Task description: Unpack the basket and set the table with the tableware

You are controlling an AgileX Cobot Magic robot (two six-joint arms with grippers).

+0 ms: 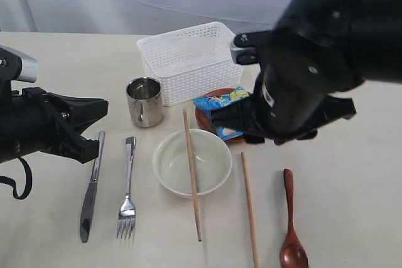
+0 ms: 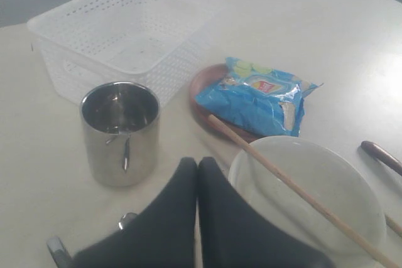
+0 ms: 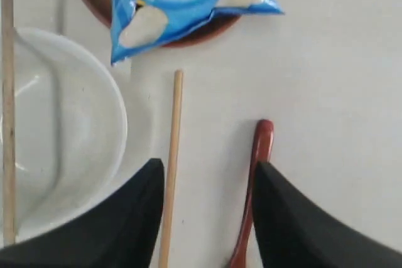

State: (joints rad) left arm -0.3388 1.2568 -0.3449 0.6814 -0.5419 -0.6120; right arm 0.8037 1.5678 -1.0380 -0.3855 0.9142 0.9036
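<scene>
The right gripper [image 3: 207,174], big, black and blurred at 2 o'clock in the exterior view, hangs with its jaws partly open and nothing between them. In its wrist view the gap frames the second chopstick [image 1: 250,208] and the handle of the dark wooden spoon [image 1: 291,224] lying on the table [image 1: 352,205]. Taking the cream bowl [image 1: 213,167] as the dial's centre, the first chopstick [image 1: 191,174] lies across the bowl, running from 12 to 6 o'clock. The second chopstick lies just beside the bowl at 4 o'clock, with the spoon farther out the same way. The steel fork [image 1: 128,192] lies at 8 o'clock, tines toward 6, and the steel knife [image 1: 92,189] lies beyond it, roughly parallel. The steel cup [image 1: 145,101] stands upright at 11 o'clock. The white lattice basket [image 1: 195,83] sits at 12 o'clock, near the cup. At 1 o'clock the reddish-brown plate [image 1: 202,116] carries the blue chips bag [image 1: 220,101]. The left gripper [image 2: 198,164] sits at 9 o'clock, pincer pressed together on nothing, pointing toward the cup and bowl.
</scene>
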